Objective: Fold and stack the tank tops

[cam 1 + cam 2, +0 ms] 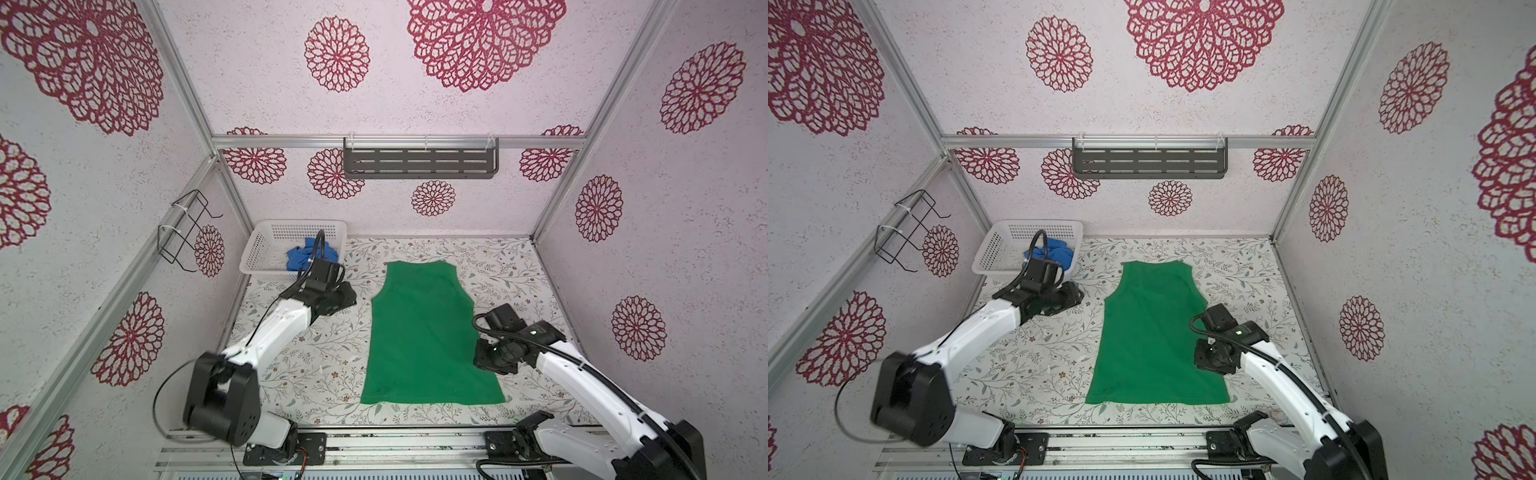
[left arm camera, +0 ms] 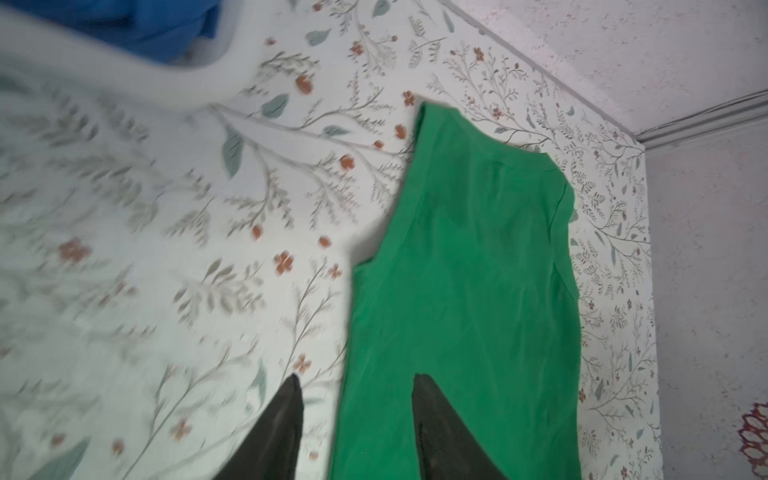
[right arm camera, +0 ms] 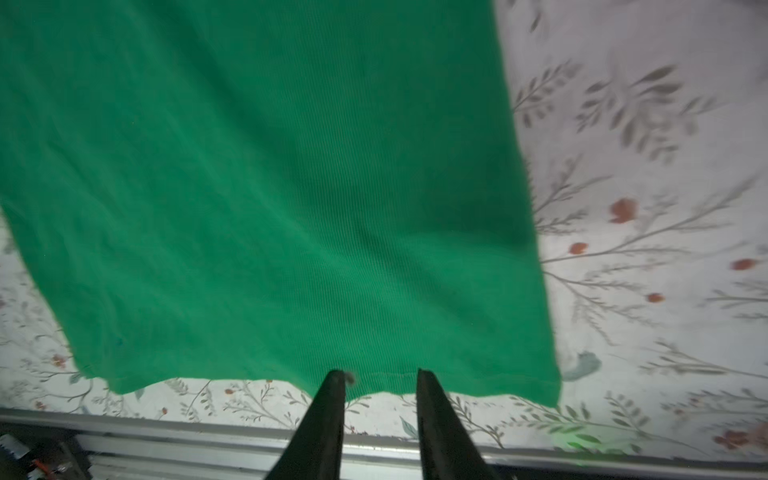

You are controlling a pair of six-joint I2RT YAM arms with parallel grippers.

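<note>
Green top (image 1: 428, 332) lies flat, spread for folding. Left gripper (image 2: 357, 378) at its 10 o'clock and right gripper (image 3: 380, 374) at 4 o'clock are both parted, empty. Blue top (image 1: 303, 253) sits bunched in basket (image 1: 266, 245).

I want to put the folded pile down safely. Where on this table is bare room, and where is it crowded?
Bare: the table strip between the left arm and the green tank top; the back right corner beyond the top's shoulder. Crowded: back left, with the white basket, blue tank top and left hand.
</note>
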